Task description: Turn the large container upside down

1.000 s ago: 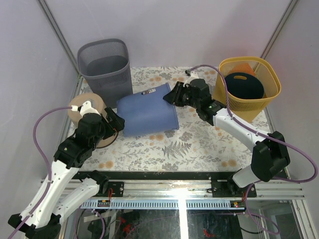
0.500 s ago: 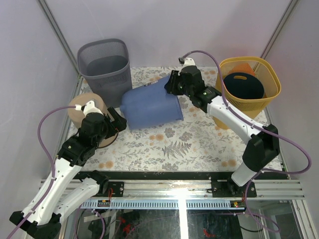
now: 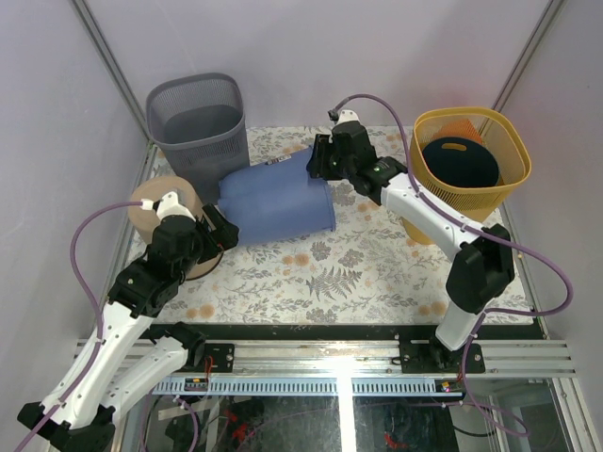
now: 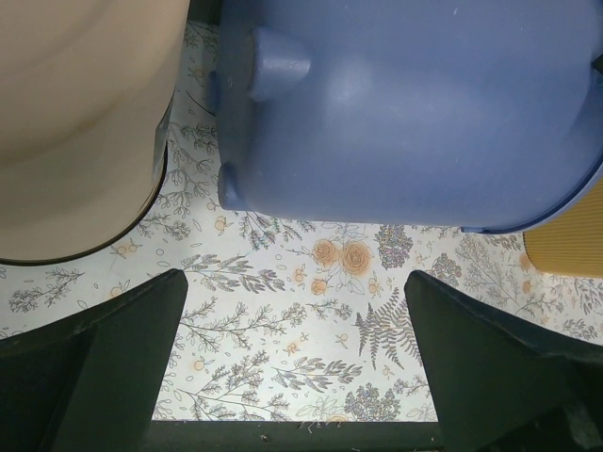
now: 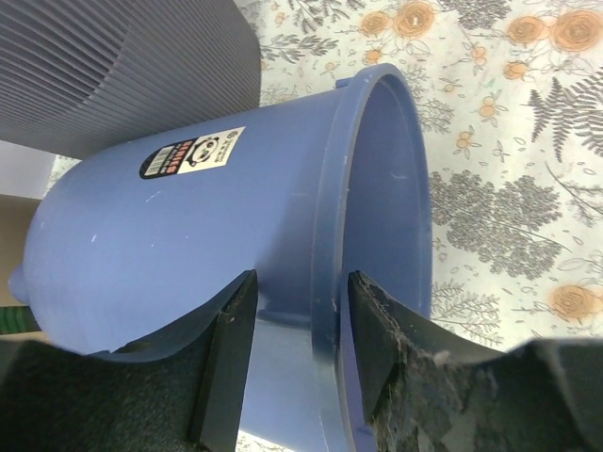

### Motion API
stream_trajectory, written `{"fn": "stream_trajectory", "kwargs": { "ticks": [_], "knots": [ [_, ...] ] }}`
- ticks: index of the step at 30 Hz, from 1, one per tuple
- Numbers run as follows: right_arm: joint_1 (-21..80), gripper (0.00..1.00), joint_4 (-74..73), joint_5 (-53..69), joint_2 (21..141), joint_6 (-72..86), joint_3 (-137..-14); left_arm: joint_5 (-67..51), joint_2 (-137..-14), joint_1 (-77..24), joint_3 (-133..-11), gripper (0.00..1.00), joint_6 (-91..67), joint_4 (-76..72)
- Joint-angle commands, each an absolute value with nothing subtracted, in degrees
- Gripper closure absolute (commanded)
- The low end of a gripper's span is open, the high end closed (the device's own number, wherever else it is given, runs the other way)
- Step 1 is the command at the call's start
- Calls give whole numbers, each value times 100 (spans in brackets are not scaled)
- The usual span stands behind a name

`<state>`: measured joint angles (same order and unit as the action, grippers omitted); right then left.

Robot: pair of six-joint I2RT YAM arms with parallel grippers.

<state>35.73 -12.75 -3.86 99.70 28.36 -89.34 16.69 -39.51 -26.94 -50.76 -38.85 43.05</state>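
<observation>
Open around the lip of the blue plastic bucket, the right gripper is holding one finger outside the outer wall and the other inside the mouth, with the thin rim between them. The bucket is lying tilted on its side on the floral tablecloth. Its mouth is facing the right arm, and its base is pointing toward the grey mesh waste bin and the tan drum, very near both.

The left gripper is hovering just in front of the bucket's base with its fingers spread wide, holding nothing.

The grip is looking like the weak point. A narrow pinch on a smooth rim would have to carry a bulky body, so the lip is likely to slide or twist out as the weight swings over. The base is also risking a snag on the bin or the drum while it is pivoting, which could shove either one or stall the turn. If the rim slips free, the round wall is likely to roll sideways across the table. A wide swing on the other side could clip the yellow basket.
</observation>
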Motion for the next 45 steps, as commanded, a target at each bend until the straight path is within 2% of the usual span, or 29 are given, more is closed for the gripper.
{"fn": "stream_trajectory", "kwargs": {
  "ticks": [1,2,4,5,18,21,26,33,38,45],
  "knots": [
    [3619,50,-2091,-963,10011,2476,-9269,1636,-3885,-2664,-5005,0,-3788,3990],
    [3621,49,-2090,-1053,10008,2419,-9283,1639,-3888,-2670,-5009,0,-3784,3990],
    [3655,39,-2230,-1361,10061,2315,-9420,1635,-3897,-2665,-5030,0,-3765,3988],
    [3682,37,-2297,-1469,10090,2264,-9583,1638,-3906,-2665,-5046,0,-3750,3990],
    [4049,41,-1660,-2544,10645,1389,-10046,1680,-3894,-2667,-5089,0,-3601,4018],
    [4120,47,-1384,-2902,10735,1224,-10013,1704,-3879,-2666,-5080,0,-3529,4053],
    [4178,67,-895,-3277,10794,1160,-9710,1767,-3835,-2664,-5071,0,-3362,4095],
    [4381,77,-258,-3629,10804,1109,-9147,1794,-3682,-2668,-4955,0,-3227,4089],
    [4430,100,68,-3684,10690,1371,-8665,1765,-3513,-2667,-4784,0,-3241,4085],
    [4434,100,1013,-3599,9836,2052,-7192,1767,-3372,-2672,-4654,0,-3204,4046]
  ]
}}
